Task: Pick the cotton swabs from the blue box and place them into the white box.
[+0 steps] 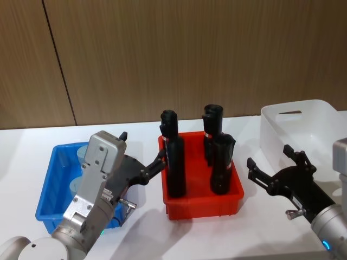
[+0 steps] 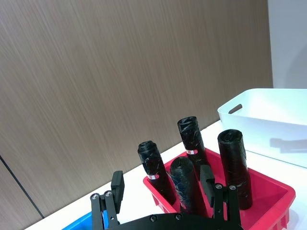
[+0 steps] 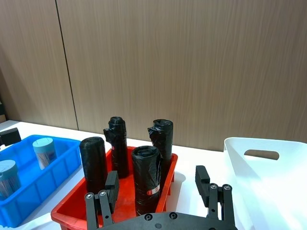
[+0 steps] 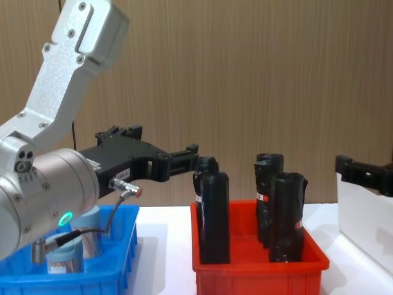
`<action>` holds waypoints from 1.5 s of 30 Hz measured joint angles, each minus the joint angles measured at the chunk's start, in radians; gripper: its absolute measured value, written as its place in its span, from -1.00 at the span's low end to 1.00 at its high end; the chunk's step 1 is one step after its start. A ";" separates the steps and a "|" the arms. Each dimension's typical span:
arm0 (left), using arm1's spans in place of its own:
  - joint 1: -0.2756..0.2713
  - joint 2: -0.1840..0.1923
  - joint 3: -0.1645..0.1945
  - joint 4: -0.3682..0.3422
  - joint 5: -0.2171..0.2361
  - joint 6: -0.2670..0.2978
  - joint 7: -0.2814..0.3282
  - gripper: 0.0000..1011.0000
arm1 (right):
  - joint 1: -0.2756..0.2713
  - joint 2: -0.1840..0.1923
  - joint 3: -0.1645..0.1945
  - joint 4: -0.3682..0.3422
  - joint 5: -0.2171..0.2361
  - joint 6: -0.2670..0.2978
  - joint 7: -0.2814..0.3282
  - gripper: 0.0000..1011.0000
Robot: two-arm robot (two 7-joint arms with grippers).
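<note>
Right wrist view: cotton swabs (image 3: 44, 151), seemingly two.

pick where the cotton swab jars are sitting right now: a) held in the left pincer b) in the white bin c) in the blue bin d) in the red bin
c: the lidded swab jars stand inside the blue bin, while the red bin beside it holds just black rolls.

Head: high, looking down. Chest: low, side-on. Wrists: level, seemingly close. All share red bin (image 1: 203, 208).
</note>
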 joint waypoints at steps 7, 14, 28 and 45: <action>0.000 0.000 0.000 0.000 0.000 0.000 0.000 0.98 | 0.000 0.000 0.000 0.000 0.000 0.000 0.000 0.98; -0.005 -0.005 -0.002 0.004 -0.001 0.009 -0.001 0.98 | 0.000 0.000 0.000 0.000 0.000 0.000 0.000 0.98; -0.022 -0.024 -0.019 0.025 -0.049 0.089 0.034 0.98 | 0.000 0.000 0.000 0.000 0.000 0.000 0.000 0.98; 0.025 -0.003 -0.057 0.012 -0.196 0.161 0.137 0.98 | 0.000 0.000 0.000 0.000 0.000 0.000 0.000 0.98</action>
